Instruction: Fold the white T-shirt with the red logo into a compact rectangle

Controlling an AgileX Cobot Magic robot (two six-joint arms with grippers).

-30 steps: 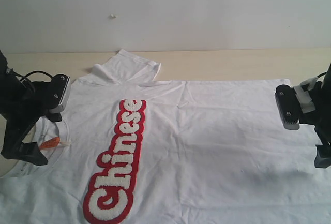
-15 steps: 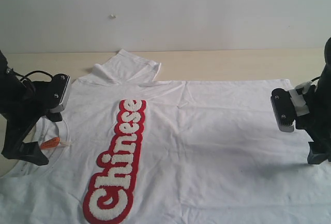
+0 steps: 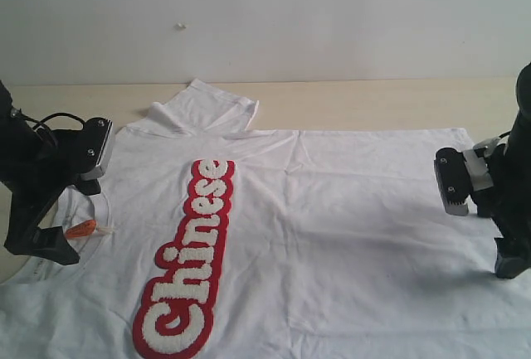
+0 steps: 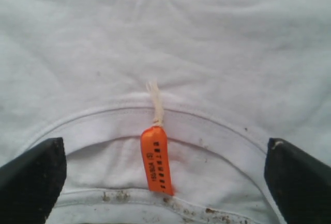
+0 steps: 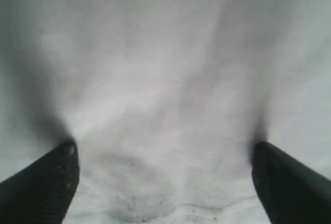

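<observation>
Across the exterior view, the white T-shirt point(image 3: 332, 226) lies spread face up on the pale table point(image 3: 373, 98), one sleeve point(image 3: 207, 106) sticking out at the far edge. The red logo point(image 3: 189, 255) runs across the chest, its fluffy white letters reading "Chinese". The left gripper point(image 3: 66, 214) hangs over the neck opening beside the orange tag point(image 3: 80, 229), where it was a second ago. The right gripper point(image 3: 498, 235), over the shirt's hem end, has come a little inward and lower since then. The cloth itself has not shifted.

Left wrist view: the left gripper point(image 4: 163, 149) has its jaws spread wide with nothing between them. Below lie the ribbed collar point(image 4: 103, 123) and the tag point(image 4: 156, 159), which hangs on a short white string. The tag carries black print too small to read.

Right wrist view: the right gripper point(image 5: 163, 149) is also spread wide and grips nothing. Its fingertips point(image 5: 62, 157) sit low over plain, blurred white fabric. Whether they touch it cannot be told.
</observation>
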